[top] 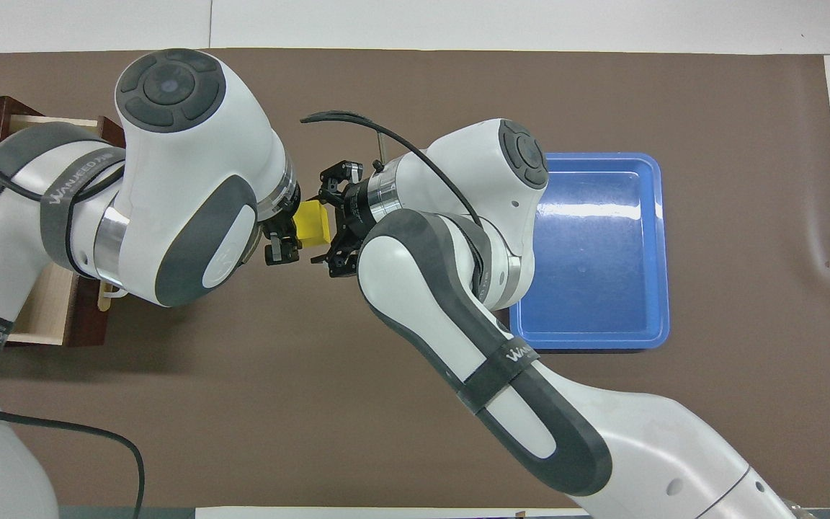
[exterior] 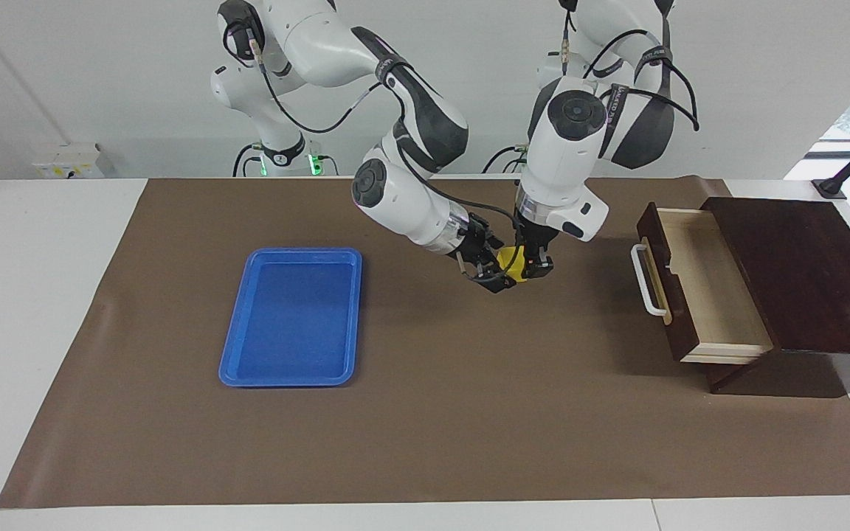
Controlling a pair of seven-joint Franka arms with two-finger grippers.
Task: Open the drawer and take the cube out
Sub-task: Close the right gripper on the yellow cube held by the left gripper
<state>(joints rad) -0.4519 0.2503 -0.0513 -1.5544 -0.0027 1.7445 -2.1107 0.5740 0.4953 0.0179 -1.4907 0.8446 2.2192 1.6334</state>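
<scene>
The small yellow cube [exterior: 511, 268] [top: 312, 221] hangs above the brown mat between the drawer and the blue tray. My left gripper [exterior: 536, 267] [top: 282, 232] points down and is shut on the cube's side toward the drawer. My right gripper [exterior: 499, 273] [top: 326, 223] comes in slantwise from the tray's side. It is open, with one finger on each side of the cube. The drawer [exterior: 699, 291] [top: 46, 311] stands pulled out at the left arm's end of the table, its pale box showing nothing inside and its white handle [exterior: 646, 281] facing the mat's middle.
The dark brown cabinet [exterior: 801, 269] holds the drawer at the left arm's end. A blue tray [exterior: 227, 367] [top: 660, 252] lies flat toward the right arm's end. The brown mat [exterior: 432, 413] covers the table between them.
</scene>
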